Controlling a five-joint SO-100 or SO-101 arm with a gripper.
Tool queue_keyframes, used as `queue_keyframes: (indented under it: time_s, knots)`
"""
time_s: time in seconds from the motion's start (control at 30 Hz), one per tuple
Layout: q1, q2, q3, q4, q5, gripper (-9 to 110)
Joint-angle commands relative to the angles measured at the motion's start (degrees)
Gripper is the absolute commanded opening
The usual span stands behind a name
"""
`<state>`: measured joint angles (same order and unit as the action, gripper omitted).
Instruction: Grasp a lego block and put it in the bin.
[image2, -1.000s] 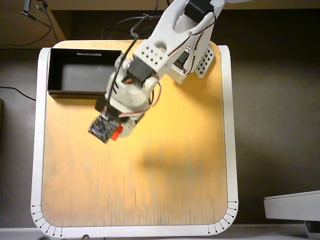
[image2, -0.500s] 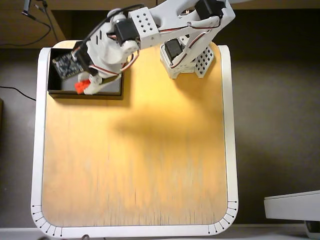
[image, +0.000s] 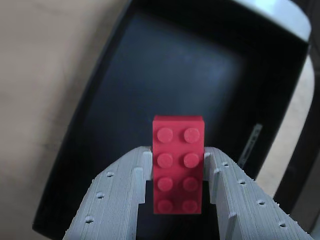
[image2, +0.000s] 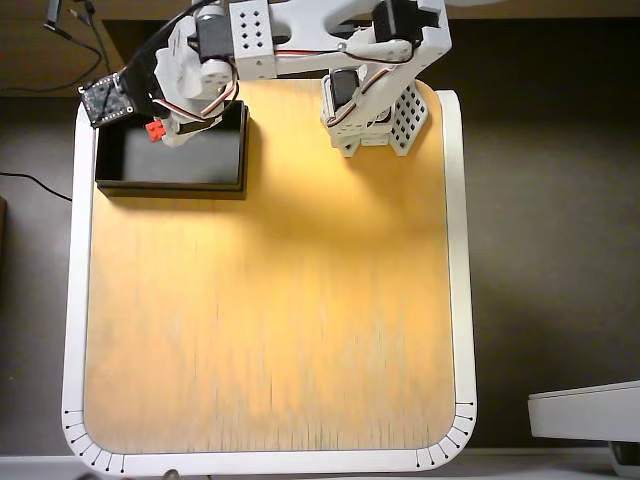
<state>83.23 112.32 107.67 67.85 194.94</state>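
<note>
The red lego block (image: 178, 162) sits studs-up between my two grey fingers (image: 122, 192) in the wrist view, and my gripper (image: 177, 167) is shut on it. Below it lies the dark floor of the black bin (image: 150, 65). From overhead, the bin (image2: 170, 183) stands at the table's back left corner. My gripper (image2: 158, 131) hangs over the bin's far left part with the lego block (image2: 155, 129) showing as a small red spot. The block hangs clear of the floor.
The arm's white base (image2: 375, 115) is at the back right of the wooden tabletop (image2: 270, 320). A white rim (image2: 75, 300) borders the table. A circuit board (image2: 103, 98) on the wrist overhangs the bin's back left corner.
The arm swung from the table's middle left to the back left, carrying the red block over the bin, and has moved farther toward the bin's far wall in the last half second.
</note>
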Motion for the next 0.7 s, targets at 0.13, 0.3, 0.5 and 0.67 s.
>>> queue_keyframes:
  time_s: [0.13,0.3,0.5,0.67]
  knots:
    - [0.79,-0.79,-3.87,-1.32,0.97,1]
    - [0.88,-0.53,5.01,-9.32,2.37,0]
    - [0.88,-0.70,9.84,-16.52,2.55,0]
    - [0.88,-0.53,10.90,-16.44,3.43,1]
